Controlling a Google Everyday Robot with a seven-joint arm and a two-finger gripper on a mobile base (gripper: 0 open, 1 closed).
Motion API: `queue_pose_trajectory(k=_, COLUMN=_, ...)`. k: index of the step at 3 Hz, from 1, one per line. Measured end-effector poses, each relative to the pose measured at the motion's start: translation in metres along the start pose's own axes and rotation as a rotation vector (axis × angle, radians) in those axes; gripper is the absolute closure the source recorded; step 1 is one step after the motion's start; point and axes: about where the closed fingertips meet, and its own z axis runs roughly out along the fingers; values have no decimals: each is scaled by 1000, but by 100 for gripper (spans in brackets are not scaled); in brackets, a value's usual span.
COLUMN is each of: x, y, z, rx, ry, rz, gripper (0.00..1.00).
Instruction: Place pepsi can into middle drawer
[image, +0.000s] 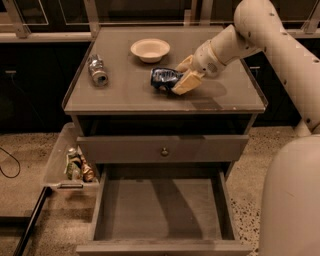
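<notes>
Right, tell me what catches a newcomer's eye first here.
The white arm reaches in from the right, its gripper at the pepsi can lying on the cabinet top. Below, the middle drawer stands pulled open, floor bare. A bowl sits behind the pepsi can, a silver can far left.
</notes>
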Motion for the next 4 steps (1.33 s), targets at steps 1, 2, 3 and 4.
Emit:
queue_pose_trajectory(k=1, x=-7, y=23, z=-20, rx=19, ry=-16, rz=-32, gripper=100)
queue_pose_trajectory(k=2, x=-9, y=53, z=-40, rx=50, ry=-30, rz=-72, gripper=100)
queue_pose_trajectory(k=3, x=10, y=89, z=-53, rx=92, ry=-41, rz=-83, gripper=100)
queue_pose_trajectory(k=4, x=42, y=128, z=-61, rx=137, ry=-41, rz=-70, gripper=100)
